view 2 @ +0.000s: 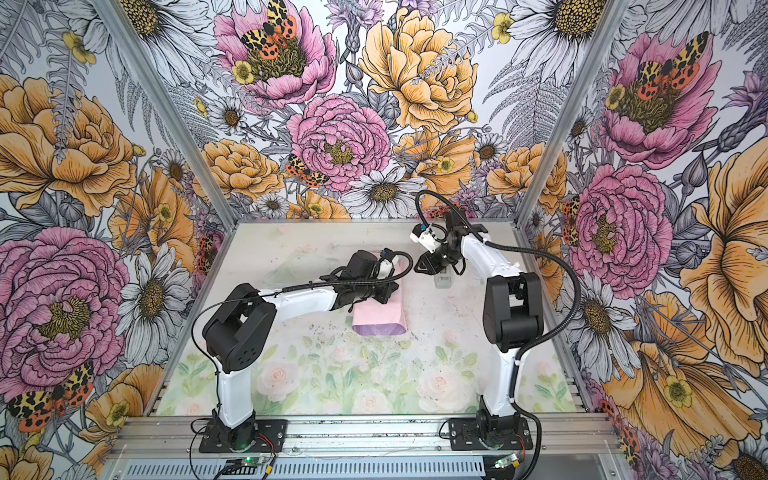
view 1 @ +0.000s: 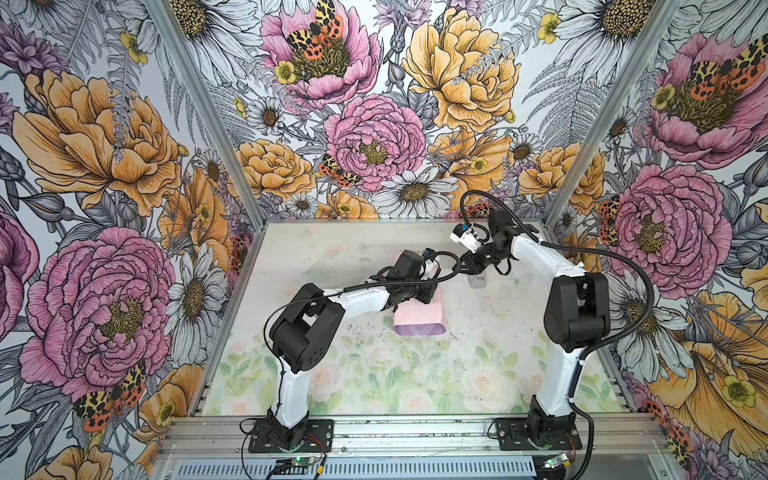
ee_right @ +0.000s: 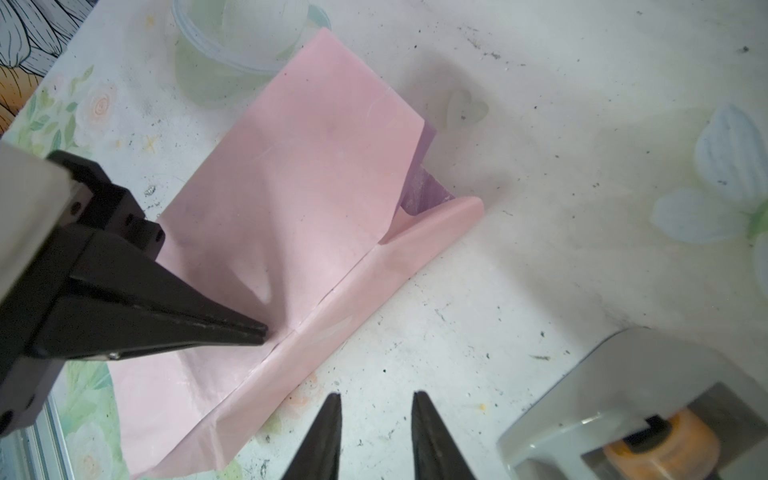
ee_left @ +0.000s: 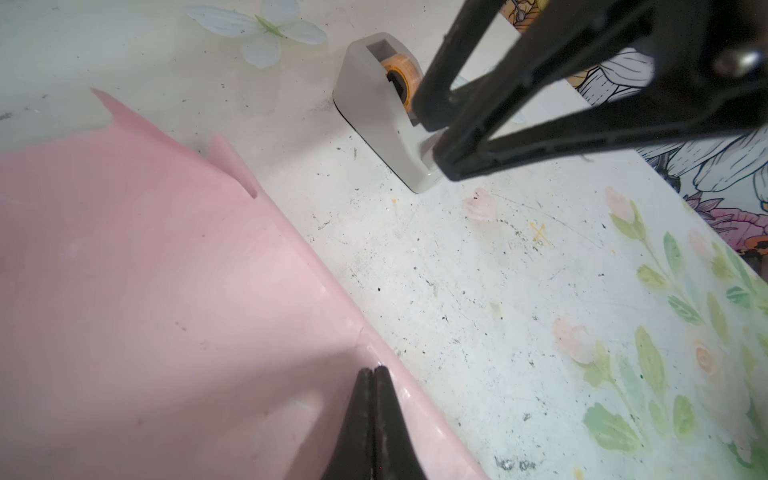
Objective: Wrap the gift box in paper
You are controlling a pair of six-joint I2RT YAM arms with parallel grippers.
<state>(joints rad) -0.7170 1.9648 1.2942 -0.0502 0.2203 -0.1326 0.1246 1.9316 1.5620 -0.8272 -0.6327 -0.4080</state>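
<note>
The paper (view 1: 417,311) is seen mid-tabletop (view 1: 374,365), folded into a boxy bundle that is pale pink on top and lilac along the near side. The box is hidden under it. The paper is folded down on the dispenser (ee_left: 374,108) side, with a straight crease running its length. Its far edge is notched and jagged in two places. The sheet looks thin, smooth and slightly glossy, dimpled where it is pressed.

The left claw (ee_left: 374,370) is closed tight, its tips set down on the paper right at the crease. Whether a fold is nipped cannot be told. The right claw (ee_right: 376,397) is parted a little, with bare tabletop seen between its tips and nothing held. It hangs at the dispenser's low front end, just beside the paper's edge.

A narrow strip of scuffed, speckled tabletop is left between paper and dispenser. Wide free room is seen on the near side, up to the arm bases.

Counted: one sheet, one grey rounded plastic dispenser, one orange tape roll (ee_left: 397,77), two claws.
</note>
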